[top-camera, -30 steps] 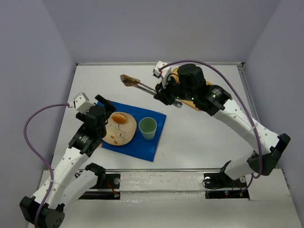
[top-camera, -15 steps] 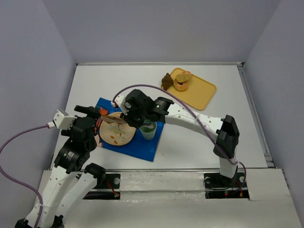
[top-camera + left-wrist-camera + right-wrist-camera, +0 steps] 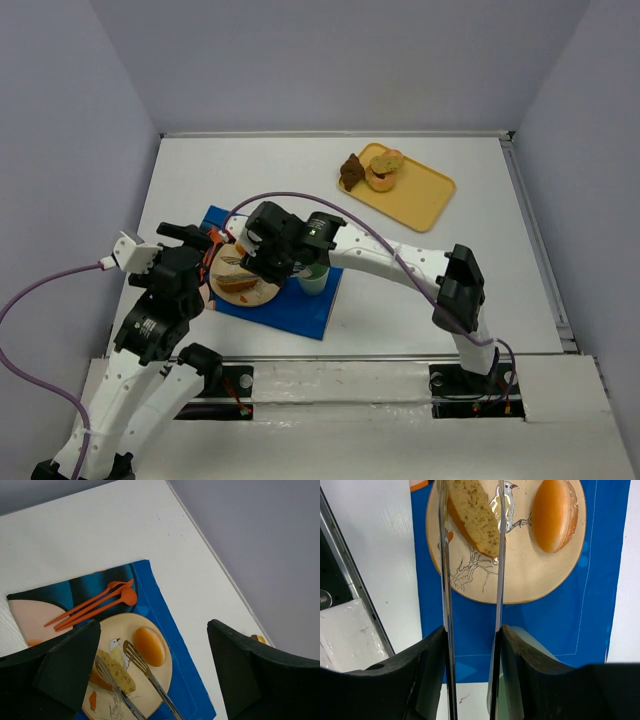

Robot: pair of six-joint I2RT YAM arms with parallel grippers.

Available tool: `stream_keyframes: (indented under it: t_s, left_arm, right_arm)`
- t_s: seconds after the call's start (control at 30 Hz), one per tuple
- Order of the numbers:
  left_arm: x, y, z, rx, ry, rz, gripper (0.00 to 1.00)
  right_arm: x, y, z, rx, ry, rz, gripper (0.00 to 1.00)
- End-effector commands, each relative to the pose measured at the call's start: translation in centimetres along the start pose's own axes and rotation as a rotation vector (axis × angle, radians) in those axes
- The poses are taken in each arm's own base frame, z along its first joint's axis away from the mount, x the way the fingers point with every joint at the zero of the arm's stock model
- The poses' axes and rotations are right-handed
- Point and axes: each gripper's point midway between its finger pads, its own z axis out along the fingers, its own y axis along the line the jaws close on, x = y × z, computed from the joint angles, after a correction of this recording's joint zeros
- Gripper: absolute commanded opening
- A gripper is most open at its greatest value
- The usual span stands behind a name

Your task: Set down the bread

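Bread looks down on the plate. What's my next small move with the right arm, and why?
Probably spread the right tool a touch wider before lifting. The bread slice lies flat on the plate, between the tool's two sides, and its edge looks to be against one of them, so raising now might drag or tip it.

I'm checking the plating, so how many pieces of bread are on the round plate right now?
2. In the right wrist view, a bread slice lies on the plate's left part and a round bun on its right. None appears hidden.
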Motion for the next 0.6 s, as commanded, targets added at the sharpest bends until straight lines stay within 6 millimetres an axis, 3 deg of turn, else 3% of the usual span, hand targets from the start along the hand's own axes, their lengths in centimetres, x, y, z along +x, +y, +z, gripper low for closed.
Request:
stream_keyframes:
  t_s: [0.0, 0.27, 0.47, 0.57]
  left_arm:
    - [-1.2, -0.6, 0.2, 0.002, -0.053, -0.036, 0.99]
    - [-0.9, -1.4, 0.2, 0.043, -0.034, -0.016, 0.99]
    - [-0.5, -2.2, 0.3, 0.081, -0.018, 0.007, 0.99]
    - [0.0, -3.4, 0.3, 0.135, 0.005, 0.04, 0.99]
  right_arm:
    - [-3.1, -0.5, -2.4, 0.034, -0.097, 0.011, 0.5]
    - [-5.8, -1.0, -4.7, 0.066, -0.208, 0.033, 0.49]
    - [-7.8, -5.3, -8.7, 0.285, -0.323, 0.166, 0.47]
    - [-7.1, -8.1, -11.2, 0.346, -0.38, 0.288, 0.46]
